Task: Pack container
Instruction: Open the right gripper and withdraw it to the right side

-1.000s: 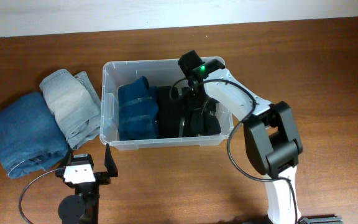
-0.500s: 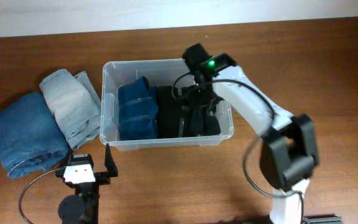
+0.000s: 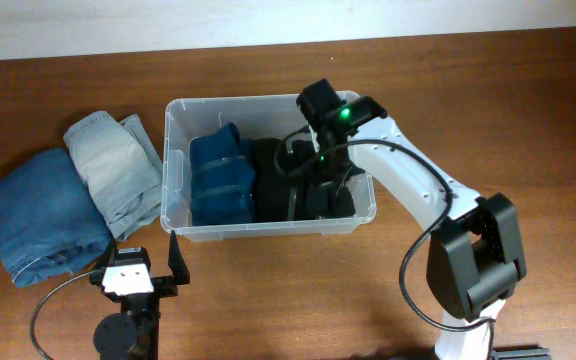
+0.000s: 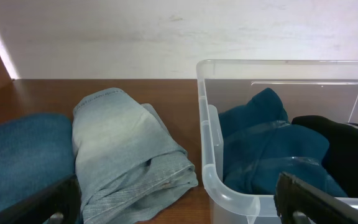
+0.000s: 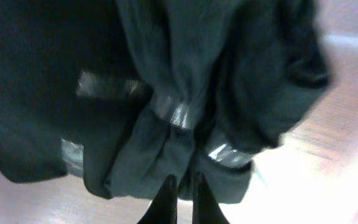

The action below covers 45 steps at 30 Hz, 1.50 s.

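Observation:
The clear plastic container (image 3: 268, 228) stands mid-table and holds a folded dark-blue garment (image 3: 218, 180) on its left and a black garment (image 3: 278, 185) on its right. My right gripper (image 3: 326, 182) reaches down into the container's right half. In the right wrist view its jaws (image 5: 182, 183) are nearly together, empty above the lower edge of the black garment (image 5: 166, 93). My left gripper (image 3: 136, 264) rests open and empty at the front of the table; its view shows the container's near corner (image 4: 207, 124) beyond its jaws (image 4: 182, 200).
Folded light-grey jeans (image 3: 113, 165) and folded blue jeans (image 3: 38, 215) lie on the table left of the container; both also show in the left wrist view, the grey jeans (image 4: 123, 149) and the blue jeans (image 4: 17, 143). A white wall runs along the table's far edge.
The right arm's elbow and base link have swung to the right while its gripper rose a little over the black garment in the container. The left arm has not moved.

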Each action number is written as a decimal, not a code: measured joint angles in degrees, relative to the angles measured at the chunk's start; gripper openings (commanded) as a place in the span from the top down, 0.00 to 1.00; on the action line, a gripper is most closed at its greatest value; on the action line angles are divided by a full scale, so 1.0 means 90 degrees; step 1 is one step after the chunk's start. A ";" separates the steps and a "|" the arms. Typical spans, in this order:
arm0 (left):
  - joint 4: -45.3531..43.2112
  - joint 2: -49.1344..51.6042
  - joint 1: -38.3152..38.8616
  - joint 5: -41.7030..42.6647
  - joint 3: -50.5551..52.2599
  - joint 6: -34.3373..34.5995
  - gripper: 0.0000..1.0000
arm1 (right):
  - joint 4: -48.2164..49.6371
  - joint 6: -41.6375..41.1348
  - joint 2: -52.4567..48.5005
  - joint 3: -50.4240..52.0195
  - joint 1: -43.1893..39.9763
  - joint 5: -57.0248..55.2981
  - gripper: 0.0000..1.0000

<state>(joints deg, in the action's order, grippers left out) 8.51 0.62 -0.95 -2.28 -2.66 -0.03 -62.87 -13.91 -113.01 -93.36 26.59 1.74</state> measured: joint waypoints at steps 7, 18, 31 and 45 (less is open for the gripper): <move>0.0000 0.0000 0.0000 0.0000 0.0000 0.0000 0.01 | -0.0578 0.0095 0.0095 -0.0180 0.0000 0.0153 0.95; 0.0000 0.0000 0.0000 0.0000 0.0002 0.0000 0.01 | -0.1433 0.0267 0.3359 -0.0682 -0.1350 0.0000 0.79; 0.0000 0.0000 0.0000 0.0000 0.0002 0.0000 0.01 | -0.2244 0.0374 0.5248 -0.0687 -0.4908 -0.0527 0.01; 0.0000 0.0000 0.0000 0.0000 0.0002 0.0000 0.01 | -0.2421 0.0374 0.5015 -0.0687 -0.5408 -0.0549 0.02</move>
<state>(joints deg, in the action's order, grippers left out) 8.51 0.62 -0.95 -2.28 -2.63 -0.03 -84.66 -10.55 -67.88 -99.55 -22.09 -3.20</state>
